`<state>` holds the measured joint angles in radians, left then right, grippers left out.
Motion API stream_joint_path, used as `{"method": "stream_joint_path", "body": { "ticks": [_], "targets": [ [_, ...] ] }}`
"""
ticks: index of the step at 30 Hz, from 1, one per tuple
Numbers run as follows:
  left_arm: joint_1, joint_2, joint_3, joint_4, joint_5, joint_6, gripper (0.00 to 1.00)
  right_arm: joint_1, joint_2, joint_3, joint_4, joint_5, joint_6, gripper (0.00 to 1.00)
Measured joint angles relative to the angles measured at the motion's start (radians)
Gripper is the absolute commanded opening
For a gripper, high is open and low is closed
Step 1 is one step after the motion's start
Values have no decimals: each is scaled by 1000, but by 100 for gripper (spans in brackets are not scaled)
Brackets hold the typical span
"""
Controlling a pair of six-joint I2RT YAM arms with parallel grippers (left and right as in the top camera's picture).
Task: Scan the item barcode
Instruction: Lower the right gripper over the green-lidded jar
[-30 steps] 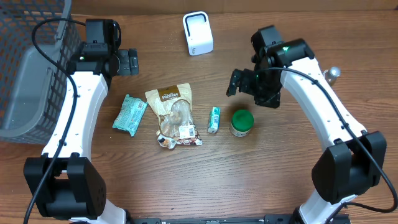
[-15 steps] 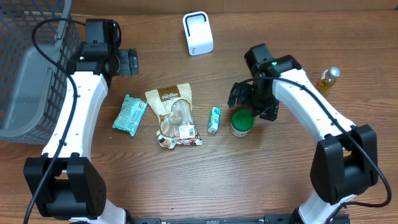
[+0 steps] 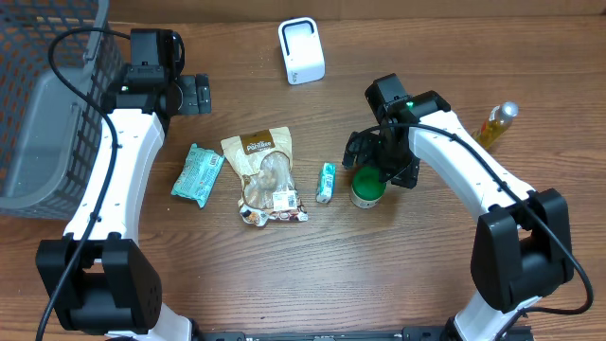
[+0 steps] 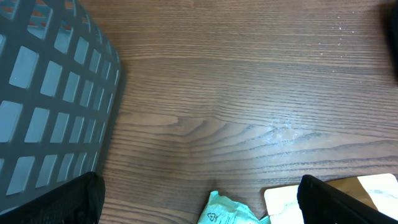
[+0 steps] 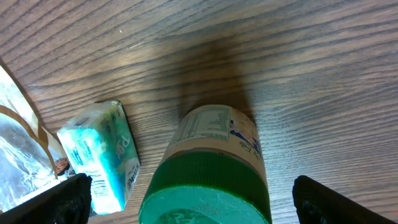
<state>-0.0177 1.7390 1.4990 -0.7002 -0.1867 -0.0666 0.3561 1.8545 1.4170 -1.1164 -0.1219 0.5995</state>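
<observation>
The right tool (image 3: 379, 163), spread wide, hangs just over the green-lidded jar (image 3: 367, 192) standing on the counter (image 3: 426, 275), well apart from the white scanner (image 3: 301, 50), probably to grasp it.

White-shelled left arm (image 3: 114, 180) and right arm (image 3: 478, 175), black at the joints, trail looping black cables (image 3: 54, 59); a green light (image 3: 411, 102) glows on the right. The left hand (image 3: 202, 94) and right hand (image 3: 381, 161) are black.
</observation>
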Motion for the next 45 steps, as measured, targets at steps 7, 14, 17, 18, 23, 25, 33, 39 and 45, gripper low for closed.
{"method": "stream_joint_path", "body": {
  "ticks": [7,14,17,18,23,25,33,39,45],
  "targets": [
    [0,0,0,0,0,0,100,3,0,0,0,1,0,100],
    [0,0,0,0,0,0,100,69,0,0,3,50,19,100],
    [0,0,0,0,0,0,100,99,0,0,3,97,46,100],
    [0,0,0,0,0,0,100,108,0,0,6,108,53,100],
    [0,0,0,0,0,0,100,137,0,0,29,137,68,100],
    [0,0,0,0,0,0,100,145,0,0,39,140,74,100],
    [0,0,0,0,0,0,100,155,0,-76,113,153,105,100],
    [0,0,0,0,0,0,100,155,0,-139,179,155,123,100],
    [0,0,0,0,0,0,100,155,0,-162,202,156,130,100]
  ]
}}
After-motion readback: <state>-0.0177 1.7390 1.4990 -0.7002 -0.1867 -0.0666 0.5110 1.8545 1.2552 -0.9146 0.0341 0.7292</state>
